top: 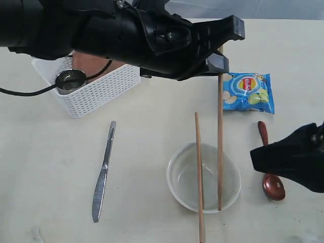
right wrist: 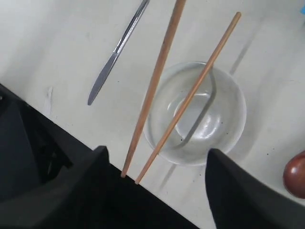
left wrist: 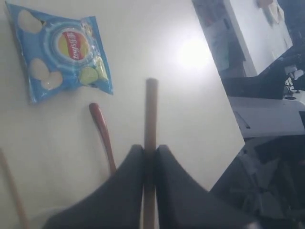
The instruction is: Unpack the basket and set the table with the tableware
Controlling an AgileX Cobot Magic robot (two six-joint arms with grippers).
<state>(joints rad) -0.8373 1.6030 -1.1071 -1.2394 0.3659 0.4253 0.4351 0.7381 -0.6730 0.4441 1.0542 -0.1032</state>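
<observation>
Left pincer (left wrist: 150,148) reaches across from the far left and is clamped on the far end of the right chopstick (top: 220,142), fingers pressed tight on both sides of it. That stick runs far-to-near over the right side of the bowl (top: 177,177); its near tip is at the bowl's near rim, contact unclear. The left chopstick (top: 199,167) lies just beside it across the bowl's middle, its near end past the rim. Right pincer (right wrist: 157,151) hangs at the near right, jaws wide apart, gripping nothing, partly covering the spoon (top: 273,186) on the desk (top: 152,116). Knife (top: 104,169) lies flat left of the bowl, well apart. Basket (top: 101,93) sits far left, with the steel cup (top: 70,80) and the reddish-brown plate (top: 93,63) inside. Chips bag (top: 248,92) lies far right.
</observation>
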